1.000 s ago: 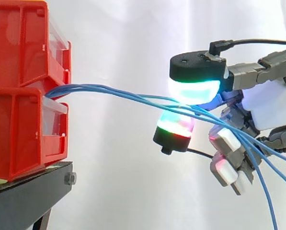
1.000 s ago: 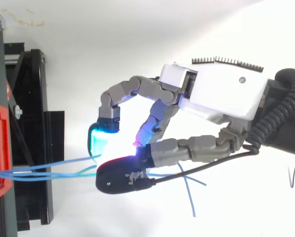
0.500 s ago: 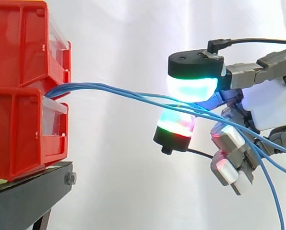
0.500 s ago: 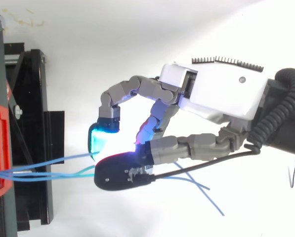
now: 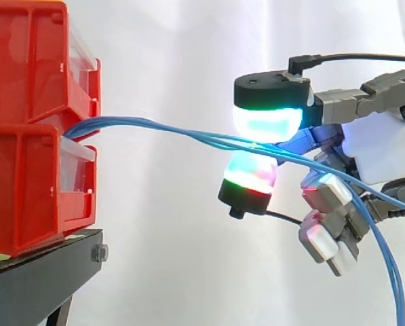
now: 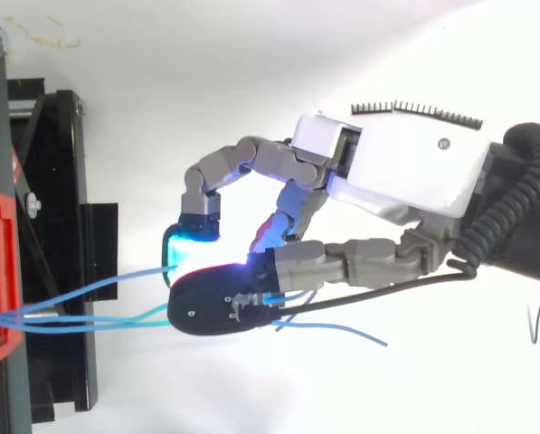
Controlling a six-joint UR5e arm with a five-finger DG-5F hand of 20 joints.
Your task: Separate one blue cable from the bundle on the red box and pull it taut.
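Several blue cables come out from between the two stacked red bins and run right in a shallow arc to my hand. Two glowing fingertips, one above and one below, close on the bundle where it passes between them. From above, one blue cable bends away from the others towards the cyan fingertip; my hand comes in from the right. Beyond the pinch the loose cable ends hang down past the curled fingers.
The red bins stand on a black stand at the left, which is also in the top view. A white curtain backs the scene. Open space lies between the bins and my hand.
The pinching fingertips have shifted slightly left towards the bins and closed tighter. One cable has lifted away from the others towards the cyan fingertip. The loose ends have swung.
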